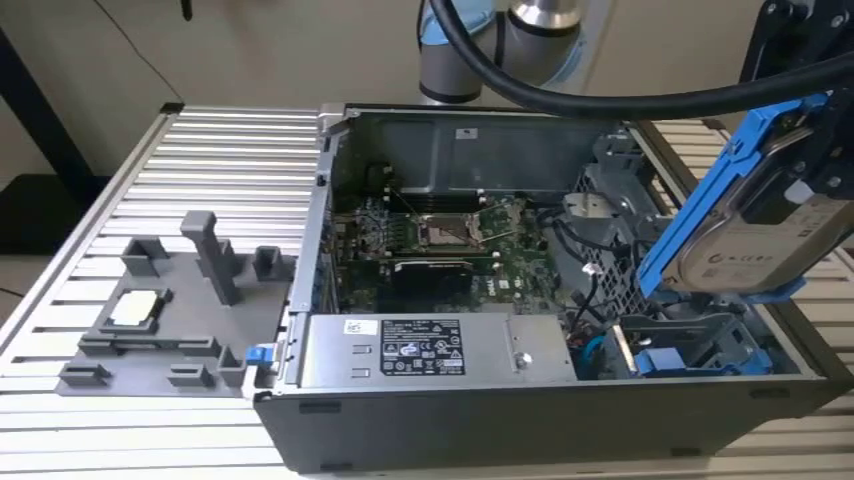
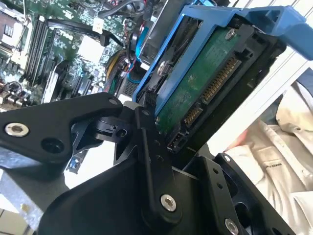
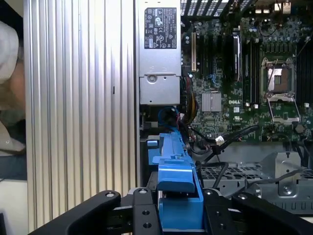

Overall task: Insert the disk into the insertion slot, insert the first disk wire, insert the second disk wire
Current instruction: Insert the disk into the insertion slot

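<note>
My gripper [image 1: 798, 185] is shut on the disk [image 1: 754, 255], a silver-grey drive with a pale label in a bright blue carrier [image 1: 694, 200]. It holds the disk steeply tilted in the air over the open computer case, at the exterior view's right. Below it lies the insertion slot [image 1: 687, 338], a low grey metal bay at the case's near right corner. In the second wrist view the disk's green circuit board [image 2: 205, 83] and connectors face the camera between black fingers [image 2: 146, 142]. The first wrist view has the blue carrier [image 3: 176, 181] edge-on in the gripper [image 3: 178, 218]. Loose cables [image 1: 587, 345] lie beside the bay.
A grey power supply box [image 1: 407, 350] with a white sticker sits along the case's near side, the motherboard [image 1: 441, 240] behind it. A grey plastic fixture [image 1: 174, 300] stands on the ribbed aluminium table [image 1: 200, 150]. A person's pale sleeve [image 3: 10, 58] is close by.
</note>
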You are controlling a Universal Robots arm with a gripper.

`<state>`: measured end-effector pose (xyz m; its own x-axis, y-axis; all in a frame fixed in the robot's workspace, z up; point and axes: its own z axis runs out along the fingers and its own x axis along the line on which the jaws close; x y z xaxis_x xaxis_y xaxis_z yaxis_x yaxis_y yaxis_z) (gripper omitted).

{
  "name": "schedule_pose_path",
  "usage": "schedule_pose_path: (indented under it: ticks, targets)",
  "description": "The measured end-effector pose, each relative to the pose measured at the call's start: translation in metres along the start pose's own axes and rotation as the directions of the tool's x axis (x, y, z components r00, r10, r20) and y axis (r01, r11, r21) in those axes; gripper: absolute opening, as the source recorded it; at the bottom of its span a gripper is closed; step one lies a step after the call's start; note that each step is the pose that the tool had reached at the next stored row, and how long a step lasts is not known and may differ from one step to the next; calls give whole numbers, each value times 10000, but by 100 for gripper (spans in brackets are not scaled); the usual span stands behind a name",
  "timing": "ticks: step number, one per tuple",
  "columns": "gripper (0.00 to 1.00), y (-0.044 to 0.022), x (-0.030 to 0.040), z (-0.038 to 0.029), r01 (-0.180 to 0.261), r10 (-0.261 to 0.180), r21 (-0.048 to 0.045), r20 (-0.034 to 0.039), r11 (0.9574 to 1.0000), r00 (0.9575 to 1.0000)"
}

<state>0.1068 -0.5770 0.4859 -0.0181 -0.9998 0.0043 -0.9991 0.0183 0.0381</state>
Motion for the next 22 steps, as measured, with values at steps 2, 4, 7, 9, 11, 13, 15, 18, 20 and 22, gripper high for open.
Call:
schedule_pose_path:
  ticks: [2,4,7,9,11,13,15,18,20,22]
  targets:
    - [33,0,0,4,-1,1,5,2,10000,10000]
    - [33,0,0,7,0,0,15,2,10000,10000]
    - [33,-1,0,12,0,0,29,1,10000,10000]
    - [33,-1,-1,16,0,0,36,2,10000,10000]
    - [33,-1,-1,18,0,0,41,1,10000,10000]
    - [33,-1,-1,22,0,0,49,2,10000,10000]
    - [33,-1,-1,32,0,0,66,3,10000,10000]
    - [33,-2,-3,44,-1,1,108,3,9999,10000]
    - [33,-2,-6,50,-1,1,132,3,9999,10000]
    - [33,-2,-8,56,-1,0,152,5,9999,10000]
